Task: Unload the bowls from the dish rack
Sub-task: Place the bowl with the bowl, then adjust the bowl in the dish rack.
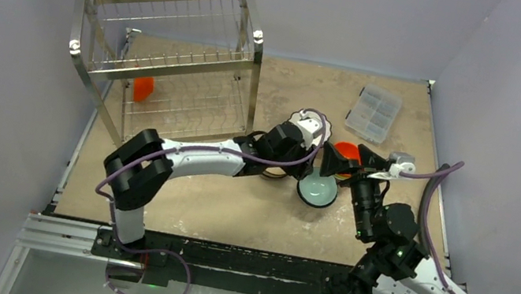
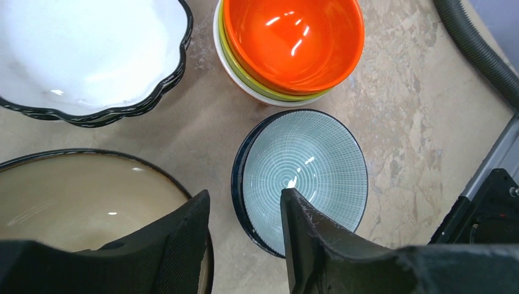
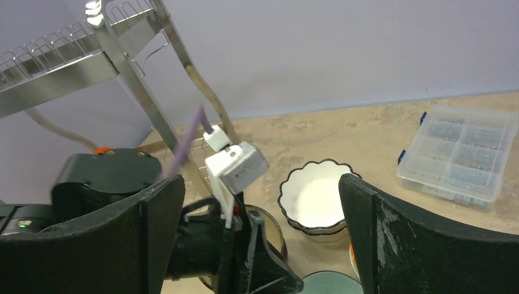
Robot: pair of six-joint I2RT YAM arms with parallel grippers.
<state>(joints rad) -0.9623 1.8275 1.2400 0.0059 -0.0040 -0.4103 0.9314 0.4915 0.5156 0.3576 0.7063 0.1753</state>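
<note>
- Steel-wire dish rack upright at the far-left corner of the table; lone orange bowl inside its lower tier.
- Other bowls grouped on the table, right of the rack: white scalloped bowl, orange-topped stack with yellow-green and white rims showing beneath, teal patterned bowl, tan bowl.
- Left gripper low over the gap between the tan bowl and the teal patterned bowl; jaws partly apart, gripping nothing; one finger above the tan rim, the other above the teal one.
- Right gripper high above the orange-topped stack, spread wide, holding nothing, facing the left wrist and the white scalloped bowl.
- Clear compartment box near the far-right edge, apart from the bowls.
</note>
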